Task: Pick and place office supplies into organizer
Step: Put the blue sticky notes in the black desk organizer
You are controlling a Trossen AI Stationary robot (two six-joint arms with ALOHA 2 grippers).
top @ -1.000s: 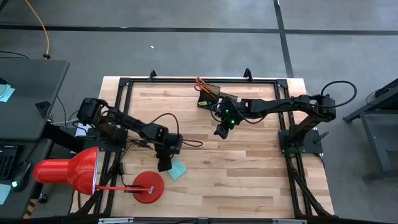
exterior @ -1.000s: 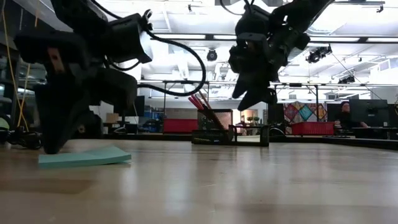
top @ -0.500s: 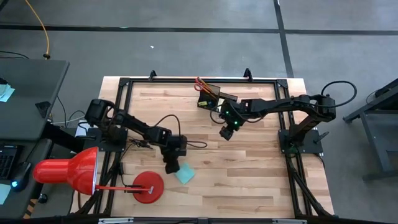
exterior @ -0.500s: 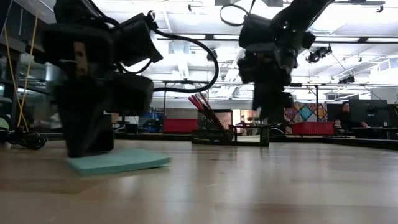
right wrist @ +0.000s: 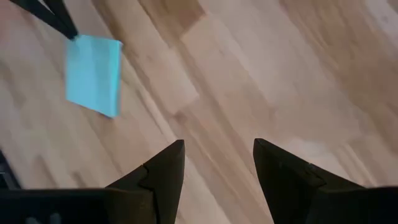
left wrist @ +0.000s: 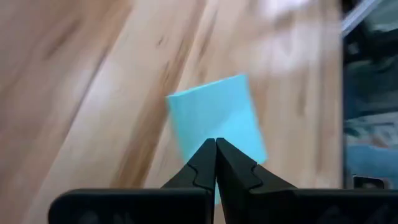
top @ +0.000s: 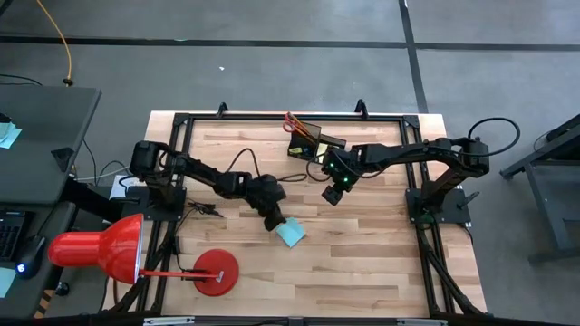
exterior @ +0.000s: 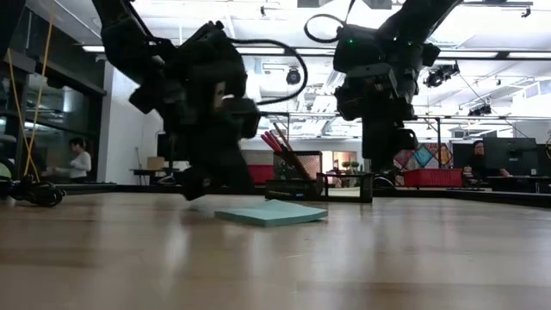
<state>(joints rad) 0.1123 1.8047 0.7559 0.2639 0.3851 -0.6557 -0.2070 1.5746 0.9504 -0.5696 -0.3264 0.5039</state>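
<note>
A blue sticky-note pad [top: 292, 234] lies flat on the wooden table, near its middle; it also shows in the low view [exterior: 271, 213]. My left gripper [top: 275, 223] is shut, with its tips at the pad's edge [left wrist: 216, 142]. The black organizer [top: 308, 140] stands at the table's far edge with red-handled scissors and orange pencils sticking up out of it [exterior: 280, 146]. My right gripper [top: 333, 193] is open and hangs above bare wood between organizer and pad, touching nothing [right wrist: 219, 155]. My left gripper has its shut fingertips [left wrist: 211, 152] on the blue pad's edge [left wrist: 205, 134] on the side toward the left arm, close to a corner [right wrist: 78, 38]. The fingers slant down from the table's left. The pad stays flat on the table.
A big red desk lamp has its round base [top: 216, 272] near the table's near-left corner and its shade [top: 100, 249] past the left edge. The black metal frame [top: 181, 122] runs around the table. Loose cables [top: 204, 210] lie beside the left arm.
My left gripper has swept from beside the lamp base toward the table's right and far side, staying shut. The blue pad has slid along the table with it, flat all the way, and now lies near the middle. My right gripper has drifted slightly to the right.
</note>
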